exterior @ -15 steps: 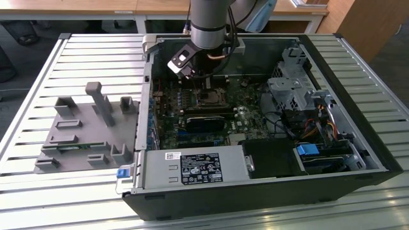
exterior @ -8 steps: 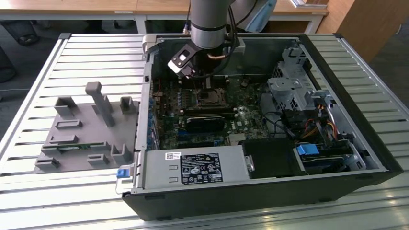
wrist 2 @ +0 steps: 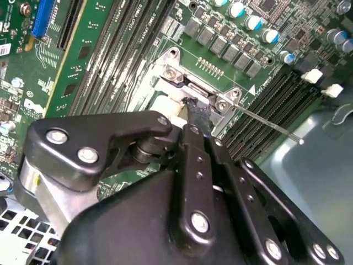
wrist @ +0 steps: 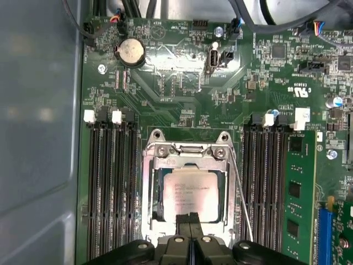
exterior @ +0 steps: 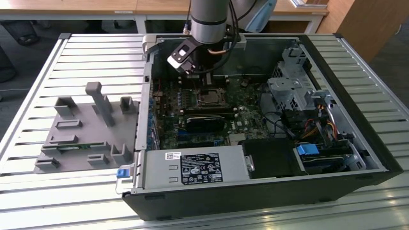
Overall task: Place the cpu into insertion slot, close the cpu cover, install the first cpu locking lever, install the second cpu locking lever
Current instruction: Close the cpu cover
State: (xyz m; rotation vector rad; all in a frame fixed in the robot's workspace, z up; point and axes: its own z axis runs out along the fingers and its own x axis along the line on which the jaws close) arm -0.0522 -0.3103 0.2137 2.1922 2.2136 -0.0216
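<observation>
In the first wrist view the cpu [wrist: 190, 193] lies flat in the insertion slot [wrist: 148, 190], its silvery-tan top showing through the window of the cpu cover [wrist: 185, 160]. The cover lies down over the chip. My gripper [wrist: 193, 218] is shut with nothing between its fingers, and its tips are at the cover's edge beside the chip. The second wrist view shows the black fingertips [wrist 2: 197, 118] right at the socket's metal rim. A thin metal locking lever [wrist: 242, 193] runs along one side of the socket and sticks out free [wrist 2: 270, 124]. In the exterior view the arm hangs over the socket [exterior: 208, 97].
Long black memory slots [wrist: 110, 187] flank the socket, with a green memory module [wrist: 300, 193] beyond one bank. A coin battery [wrist: 131, 51] sits on the board. The case wall [wrist: 38, 138] is close by. A grey fixture [exterior: 83, 129] stands on the slatted table at the exterior view's left.
</observation>
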